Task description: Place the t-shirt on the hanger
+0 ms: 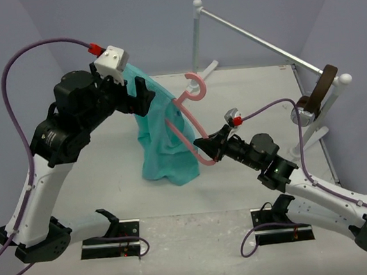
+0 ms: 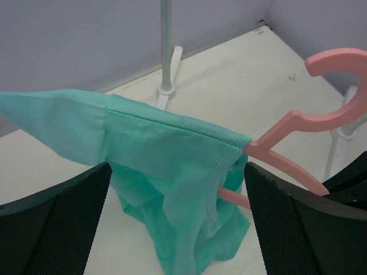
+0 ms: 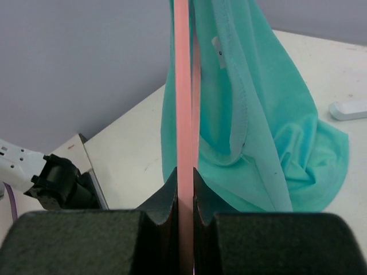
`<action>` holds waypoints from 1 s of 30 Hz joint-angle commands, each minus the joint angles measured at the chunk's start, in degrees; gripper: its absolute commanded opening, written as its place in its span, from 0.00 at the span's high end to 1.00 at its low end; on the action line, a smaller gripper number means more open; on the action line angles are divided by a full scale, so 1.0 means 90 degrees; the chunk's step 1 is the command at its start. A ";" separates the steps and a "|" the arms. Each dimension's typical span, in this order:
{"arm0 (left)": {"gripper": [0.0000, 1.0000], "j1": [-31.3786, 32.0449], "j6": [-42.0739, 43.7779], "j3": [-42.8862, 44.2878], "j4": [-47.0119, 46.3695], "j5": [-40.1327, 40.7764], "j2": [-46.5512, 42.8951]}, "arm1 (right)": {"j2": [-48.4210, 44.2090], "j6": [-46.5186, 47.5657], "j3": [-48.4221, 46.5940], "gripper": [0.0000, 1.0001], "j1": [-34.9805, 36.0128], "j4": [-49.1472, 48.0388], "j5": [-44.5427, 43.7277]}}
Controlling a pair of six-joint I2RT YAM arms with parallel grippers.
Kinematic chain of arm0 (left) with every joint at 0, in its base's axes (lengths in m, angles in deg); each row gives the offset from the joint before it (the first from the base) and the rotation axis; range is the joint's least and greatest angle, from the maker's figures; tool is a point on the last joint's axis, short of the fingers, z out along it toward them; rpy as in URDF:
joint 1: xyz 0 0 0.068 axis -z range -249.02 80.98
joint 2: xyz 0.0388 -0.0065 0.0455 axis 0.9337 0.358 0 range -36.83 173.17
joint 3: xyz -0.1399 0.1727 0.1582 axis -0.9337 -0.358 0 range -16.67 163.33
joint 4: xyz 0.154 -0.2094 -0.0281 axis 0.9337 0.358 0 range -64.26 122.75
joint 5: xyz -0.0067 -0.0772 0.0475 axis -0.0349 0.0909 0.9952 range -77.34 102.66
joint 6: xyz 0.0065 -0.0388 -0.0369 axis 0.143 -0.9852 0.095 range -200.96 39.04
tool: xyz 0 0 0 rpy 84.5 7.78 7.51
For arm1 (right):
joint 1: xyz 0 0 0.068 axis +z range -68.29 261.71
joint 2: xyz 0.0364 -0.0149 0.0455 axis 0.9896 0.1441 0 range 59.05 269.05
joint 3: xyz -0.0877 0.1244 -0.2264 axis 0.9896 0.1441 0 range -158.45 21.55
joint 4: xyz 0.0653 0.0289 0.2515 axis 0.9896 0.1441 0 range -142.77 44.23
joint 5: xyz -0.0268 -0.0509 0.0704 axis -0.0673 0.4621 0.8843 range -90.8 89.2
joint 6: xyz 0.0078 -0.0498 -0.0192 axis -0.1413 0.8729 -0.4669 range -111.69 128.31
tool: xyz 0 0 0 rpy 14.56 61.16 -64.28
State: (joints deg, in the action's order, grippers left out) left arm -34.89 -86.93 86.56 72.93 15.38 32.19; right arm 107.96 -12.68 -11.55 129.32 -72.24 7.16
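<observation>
Our right hand (image 3: 184,177) clamps the hanger (image 1: 192,120), our left hand (image 2: 178,169) stands open beside the t-shirt (image 1: 162,146) draped over one hanger arm, hem resting on the surface (image 1: 97,183), so next we likely must pull the other shoulder on.

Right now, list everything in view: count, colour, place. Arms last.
t-shirt: one, teal-green, hung over one arm of the hanger, mid-table
hanger: one, pink, centre, hook pointing away from the arms
rail: one, silver with white ball ends, far right
strap-like object: one, brown and silver, at the rail's right end
table: one, white, under everything
left tool: one, black, open, beside the t-shirt
right tool: one, black, shut on the hanger
</observation>
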 commanded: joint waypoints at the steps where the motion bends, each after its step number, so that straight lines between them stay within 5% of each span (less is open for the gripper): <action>1: 0.00 0.0007 0.1668 0.0187 -0.0558 -0.0559 -0.0296 | -0.0504 0.0418 0.0076 1.00 -0.0938 -0.0816 0.1290; 5: 0.00 0.0003 0.3486 -0.0580 -0.1096 -0.1315 -0.0650 | -0.0714 0.0701 0.0212 1.00 -0.1816 -0.0452 0.2902; 11: 0.00 -0.0003 0.5845 -0.1020 -0.0795 -0.2558 -0.0671 | -0.1018 0.1701 0.0186 1.00 -0.2211 0.0649 0.4063; 21: 0.03 0.0104 0.6096 -0.1555 -0.0106 -0.3346 -0.0461 | -0.1392 0.2490 0.0300 1.00 -0.2263 0.1047 0.4075; 25: 0.27 0.0134 0.5945 -0.1804 -0.0034 -0.3431 -0.0465 | -0.1353 0.2694 0.0093 1.00 -0.2267 0.1270 0.4225; 30: 0.80 0.0175 0.5732 -0.2026 -0.0119 -0.3416 -0.0532 | -0.1393 0.2941 -0.0113 1.00 -0.2262 0.1548 0.4339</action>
State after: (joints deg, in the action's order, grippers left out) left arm -33.76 -33.98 69.47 73.00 -14.05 28.70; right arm 96.16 10.10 -8.38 108.93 -58.00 43.18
